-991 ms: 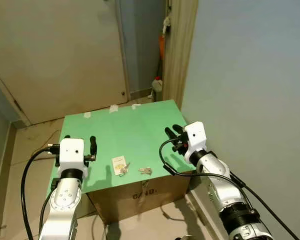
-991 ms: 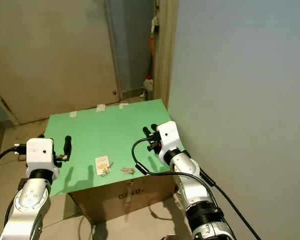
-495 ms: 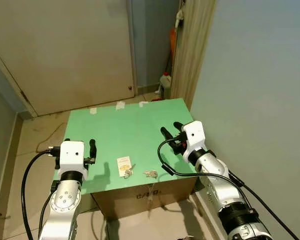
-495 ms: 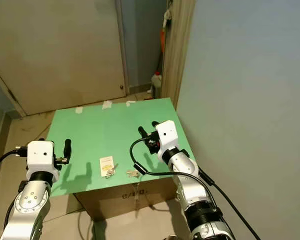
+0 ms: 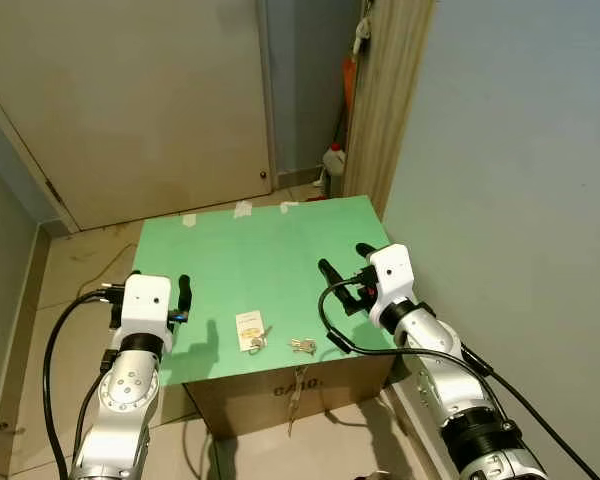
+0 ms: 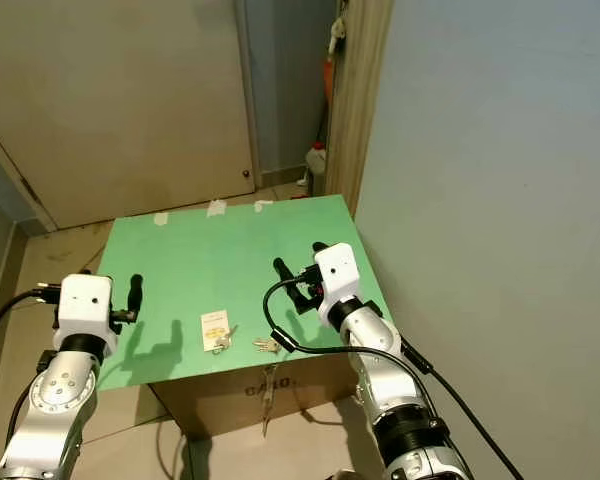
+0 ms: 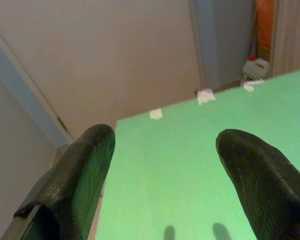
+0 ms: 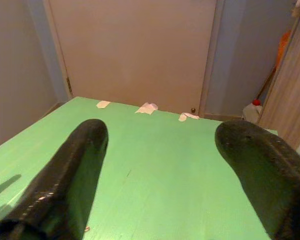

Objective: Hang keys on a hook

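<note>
Two sets of keys lie near the front edge of the green tabletop (image 5: pixel 260 250): one bunch with a white and yellow tag (image 5: pixel 247 331), and a small loose bunch (image 5: pixel 301 346) just to its right. My right gripper (image 5: pixel 346 262) hovers open over the table's right side, behind and to the right of the loose bunch, with nothing between its fingers (image 8: pixel 70 170). At the table's left edge my left gripper (image 7: pixel 165 165) is also open and holds nothing; one of its fingers (image 5: pixel 184 291) shows beside the white wrist block.
The green top rests on a cardboard box (image 5: pixel 280 390). A blue-grey wall (image 5: pixel 520 150) stands close on the right. Behind the table are a beige door (image 5: pixel 130 100), a wooden door frame (image 5: pixel 395 90), an orange item and a white bottle (image 5: pixel 331 160) on the floor.
The camera has shifted, so the table sits a little differently in the picture. My right gripper has opened wider over the table. The keys lie where they were.
</note>
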Robot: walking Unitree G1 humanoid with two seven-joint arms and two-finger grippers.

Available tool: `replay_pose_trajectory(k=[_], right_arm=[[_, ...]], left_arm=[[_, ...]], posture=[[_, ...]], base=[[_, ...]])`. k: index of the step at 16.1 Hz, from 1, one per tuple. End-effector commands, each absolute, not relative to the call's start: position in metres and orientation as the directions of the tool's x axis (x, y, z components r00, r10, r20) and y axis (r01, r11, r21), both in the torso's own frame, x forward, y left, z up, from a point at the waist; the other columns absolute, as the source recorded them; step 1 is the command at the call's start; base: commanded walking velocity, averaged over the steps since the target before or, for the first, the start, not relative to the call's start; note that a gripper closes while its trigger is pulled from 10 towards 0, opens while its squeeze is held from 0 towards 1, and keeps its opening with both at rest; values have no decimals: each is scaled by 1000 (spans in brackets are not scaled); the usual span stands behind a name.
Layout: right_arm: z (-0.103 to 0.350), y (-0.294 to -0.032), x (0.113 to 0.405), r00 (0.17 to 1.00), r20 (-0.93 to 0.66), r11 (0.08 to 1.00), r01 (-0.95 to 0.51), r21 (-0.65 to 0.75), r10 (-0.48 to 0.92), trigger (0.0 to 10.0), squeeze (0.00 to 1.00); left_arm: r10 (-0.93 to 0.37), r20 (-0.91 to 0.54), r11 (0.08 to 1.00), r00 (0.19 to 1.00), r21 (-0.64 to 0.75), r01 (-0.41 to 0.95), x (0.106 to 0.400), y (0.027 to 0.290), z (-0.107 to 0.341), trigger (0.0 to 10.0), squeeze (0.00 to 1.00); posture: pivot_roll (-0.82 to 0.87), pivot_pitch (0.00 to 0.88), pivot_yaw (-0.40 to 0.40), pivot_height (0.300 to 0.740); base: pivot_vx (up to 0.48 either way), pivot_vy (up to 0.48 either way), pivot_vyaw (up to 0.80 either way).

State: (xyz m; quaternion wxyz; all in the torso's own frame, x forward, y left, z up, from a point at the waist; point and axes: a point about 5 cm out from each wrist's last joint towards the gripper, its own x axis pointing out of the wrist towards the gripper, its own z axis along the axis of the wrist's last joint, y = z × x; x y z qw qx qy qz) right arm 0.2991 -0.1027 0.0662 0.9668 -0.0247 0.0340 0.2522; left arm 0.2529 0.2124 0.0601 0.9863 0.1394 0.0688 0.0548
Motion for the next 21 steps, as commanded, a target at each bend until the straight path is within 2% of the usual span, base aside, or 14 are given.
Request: replay_pose_trajectory(k=[1, 3, 4, 6, 8, 9, 10, 12, 14, 15, 17, 19, 21], right_arm=[[71, -103, 298, 866, -60, 865, -500, -45, 497, 10000, 1000], [71, -102, 293, 848, -63, 847, -529, -59, 526, 10000, 1000], [74, -101, 288, 833, -52, 830, -553, -69, 551, 10000, 0], [78, -106, 278, 812, -54, 810, -584, -52, 582, 10000, 0], [81, -129, 260, 785, -101, 788, -615, -17, 611, 10000, 0], [80, -141, 249, 786, -147, 793, -609, -18, 601, 10000, 0], [80, -149, 238, 784, -182, 794, -607, -23, 594, 10000, 0], [82, -152, 221, 780, -214, 798, -603, -8, 587, 10000, 0], [81, -150, 205, 777, -242, 802, -597, 13, 581, 10000, 0], [81, -148, 195, 773, -259, 805, -593, 30, 579, 10000, 0], [79, -147, 187, 777, -274, 814, -579, 45, 567, 10000, 0], [78, -145, 181, 787, -288, 831, -553, 61, 545, 10000, 0], [75, -135, 180, 748, -302, 799, -595, 88, 591, 10000, 0]], left_arm=[[92, -146, 953, 985, 301, -44, 257, 212, 56, 10000, 0], [55, -200, 944, 978, 331, 15, 265, 213, 48, 10000, 0], [26, -240, 938, 970, 342, 59, 270, 215, 42, 10000, 0], [1, -309, 933, 951, 342, 110, 279, 218, 34, 10000, 0], [-26, -377, 922, 926, 348, 168, 285, 217, 25, 10000, 0], [-62, -414, 903, 908, 364, 228, 284, 212, 17, 10000, 0], [-91, -453, 880, 887, 380, 284, 281, 207, 8, 10000, 0], [-117, -480, 857, 869, 394, 333, 277, 205, 1, 10000, 0], [-137, -394, 839, 909, 442, 318, 286, 201, 13, 10000, 0], [-162, -276, 824, 947, 490, 284, 296, 196, 31, 10000, 0], [-174, -169, 807, 970, 540, 239, 301, 198, 48, 10000, 0], [-156, -180, 824, 971, 519, 228, 299, 203, 44, 10000, 0], [-89, -143, 880, 986, 452, 145, 293, 213, 45, 10000, 0]], posture=[[-81, 23, 35, 740], [-97, 41, 29, 740], [-108, 60, 24, 740], [-140, 108, 7, 740], [-200, 192, -3, 740], [-256, 268, -19, 740], [-285, 300, -23, 740], [-319, 343, -23, 740], [-334, 359, -16, 740], [-338, 365, -5, 740], [-342, 368, 19, 740], [-341, 373, 32, 740], [-314, 381, 41, 740]], base=[[0, 0, 0], [0, 0, 0], [0, 0, 0], [0, 0, 0], [0, 0, 0], [0, 0, 0], [0, 0, 0], [0, 0, 0], [0, 0, 0], [0, 0, 0], [0, 0, 0], [0, 0, 0], [0, 0, 0]])
